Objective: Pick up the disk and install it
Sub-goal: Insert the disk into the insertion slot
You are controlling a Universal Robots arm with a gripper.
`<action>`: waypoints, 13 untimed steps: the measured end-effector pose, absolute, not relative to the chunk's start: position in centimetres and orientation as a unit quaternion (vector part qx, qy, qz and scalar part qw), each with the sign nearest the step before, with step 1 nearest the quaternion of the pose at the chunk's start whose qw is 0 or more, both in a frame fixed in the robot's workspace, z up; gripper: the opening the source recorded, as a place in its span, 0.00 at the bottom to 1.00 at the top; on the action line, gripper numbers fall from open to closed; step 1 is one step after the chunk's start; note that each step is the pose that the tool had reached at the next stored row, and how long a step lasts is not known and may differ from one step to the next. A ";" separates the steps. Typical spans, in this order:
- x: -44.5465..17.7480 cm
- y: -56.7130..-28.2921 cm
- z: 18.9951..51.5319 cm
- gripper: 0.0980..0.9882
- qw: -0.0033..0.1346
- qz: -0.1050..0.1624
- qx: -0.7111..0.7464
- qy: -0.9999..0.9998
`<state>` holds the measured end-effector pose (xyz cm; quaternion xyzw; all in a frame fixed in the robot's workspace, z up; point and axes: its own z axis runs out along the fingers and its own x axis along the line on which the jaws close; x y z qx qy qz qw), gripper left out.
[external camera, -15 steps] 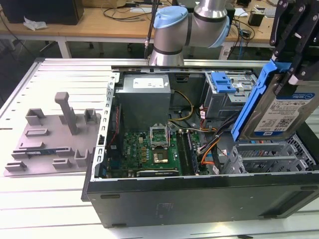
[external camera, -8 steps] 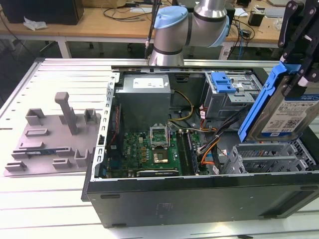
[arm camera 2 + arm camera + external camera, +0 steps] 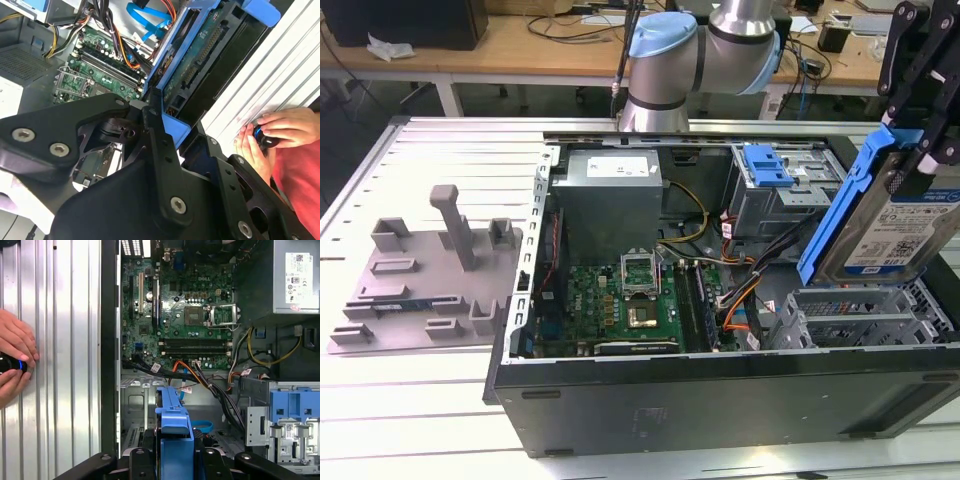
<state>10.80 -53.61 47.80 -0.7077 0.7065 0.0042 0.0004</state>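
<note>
Disk [image 3: 905,225], blue-framed, hangs upright and tilted, clamped in the black gripper [image 3: 918,140] above the metal drive cage [image 3: 860,315] at the exterior view's right end of the open computer case [image 3: 720,395]. A person's hands [image 3: 15,345] rest on the ribbed table [image 3: 65,340] beside the case

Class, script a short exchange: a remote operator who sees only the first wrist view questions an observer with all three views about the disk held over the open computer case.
Operator: I see a blue frame edge-on over the case. How does the disk sit?
Observer: In the exterior view the disk hangs tilted from the gripper, its upper end leaning toward that view's right.
Operator: Is anything lying outside the case?
Observer: Yes, a grey fixture plate with upright pegs lies on the table, at the exterior view's left of the case.
</note>
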 end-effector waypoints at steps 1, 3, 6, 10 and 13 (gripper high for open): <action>10.8 -53.6 47.8 0.30 0.000 0.004 -0.708 0.706; 10.8 -53.6 47.8 0.30 0.000 0.004 -0.708 0.706; 10.9 -53.7 47.7 0.30 0.000 0.004 -0.711 0.704; 10.9 -54.1 47.5 0.30 0.000 0.004 -0.711 0.703; 11.0 -54.1 47.3 0.30 0.000 0.004 -0.712 0.703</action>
